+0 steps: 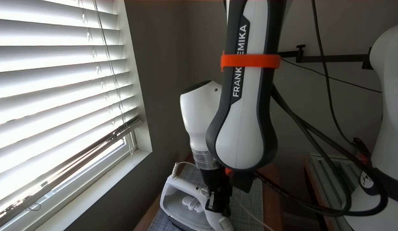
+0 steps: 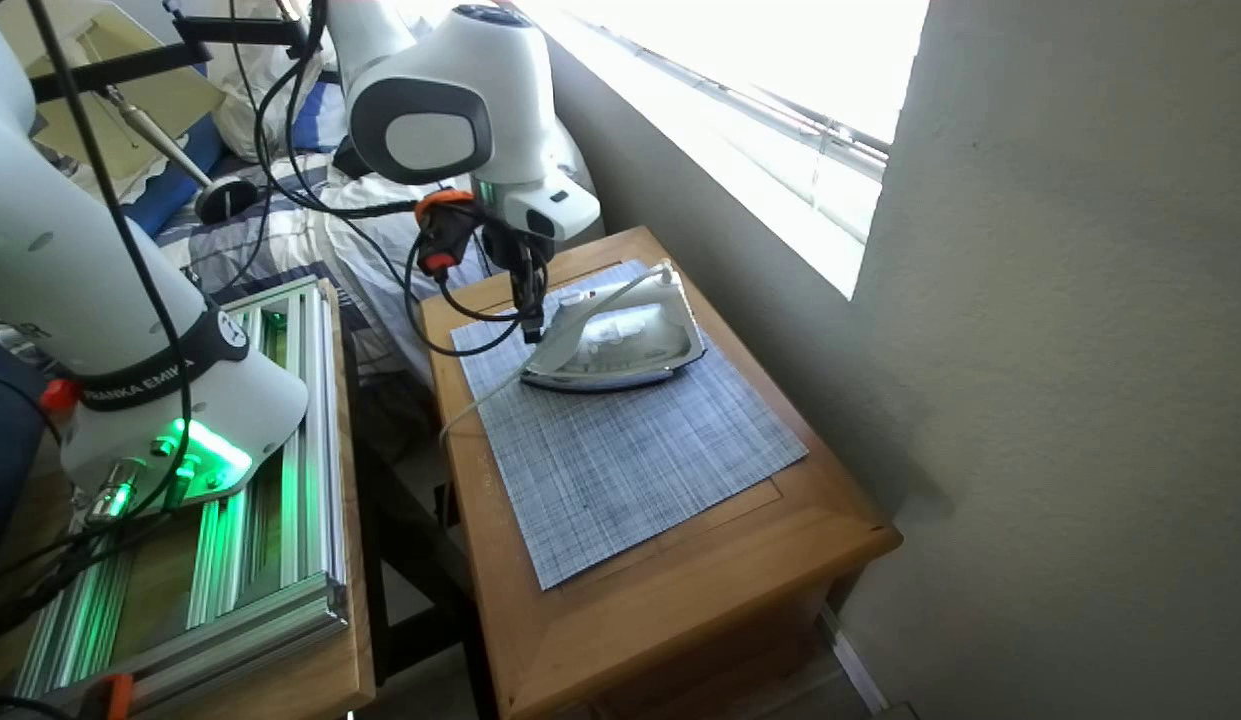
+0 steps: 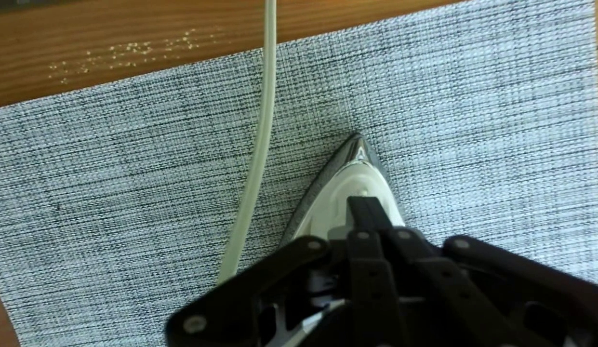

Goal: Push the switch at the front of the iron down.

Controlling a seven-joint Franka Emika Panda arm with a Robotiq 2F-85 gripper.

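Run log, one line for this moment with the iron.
iron: on woven mat | gripper: shut, at the iron's front end | contact: unclear | switch: can't be made out

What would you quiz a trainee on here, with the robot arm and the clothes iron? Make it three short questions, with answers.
1. True or false: the gripper is shut.

2. Multiple choice: what does the clothes iron rest on? (a) a bedsheet (b) a woven placemat (c) the windowsill

3. Look and name: in the wrist view, what runs along the left of the iron's pointed nose?

Key
1. True: no gap shows between its fingertips in the wrist view.
2. b
3. The iron's pale power cord.
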